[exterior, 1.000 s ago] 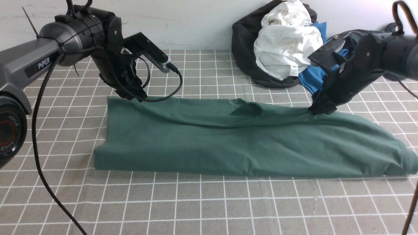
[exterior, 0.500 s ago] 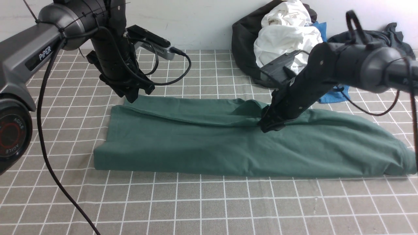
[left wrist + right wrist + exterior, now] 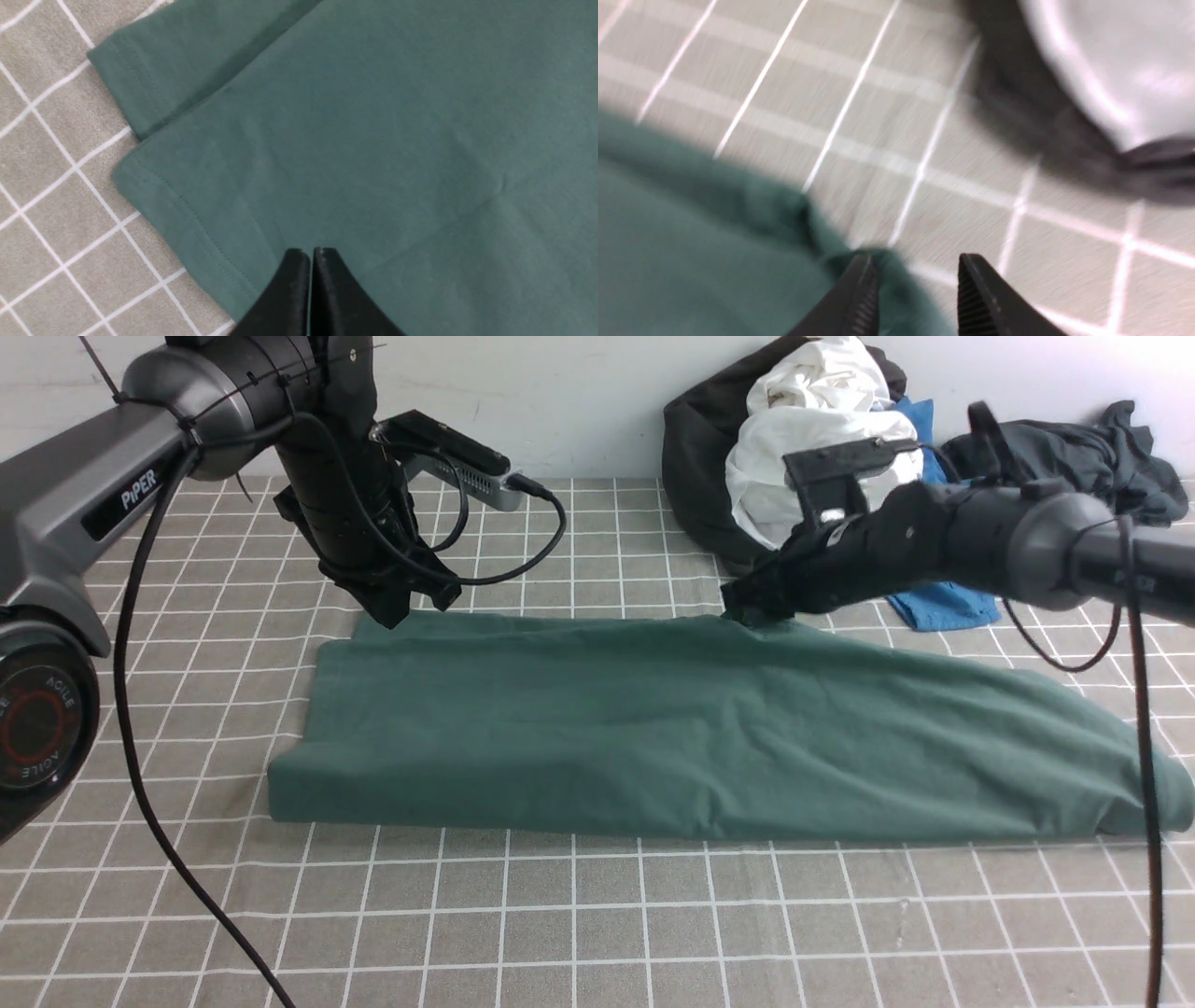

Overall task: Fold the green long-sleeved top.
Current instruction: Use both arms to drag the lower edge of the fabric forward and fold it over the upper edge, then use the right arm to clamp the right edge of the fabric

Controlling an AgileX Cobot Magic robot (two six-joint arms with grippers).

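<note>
The green long-sleeved top [image 3: 653, 737] lies folded into a long band across the checked cloth, its hem corner layers showing in the left wrist view [image 3: 373, 116]. My left gripper [image 3: 390, 611] stands over the band's far left corner, shut, fingertips together [image 3: 310, 252] above the fabric with no cloth seen between them. My right gripper [image 3: 738, 607] sits at the far edge near the middle. Its jaws stand apart [image 3: 917, 261], with a blurred bit of the top's edge [image 3: 691, 233] lying between them against one finger.
At the back right there is a heap of clothes: a black garment [image 3: 695, 457], a white one [image 3: 822, 457], a blue T-shirt [image 3: 943, 602] and a dark grey garment [image 3: 1074, 448]. Black cables hang from both arms. The grey checked tablecloth [image 3: 597, 933] covers the table.
My right gripper has swept left along the top's far edge to its middle, and the cloth there is now drawn up to that edge. My left gripper has closed and shifted slightly right.
</note>
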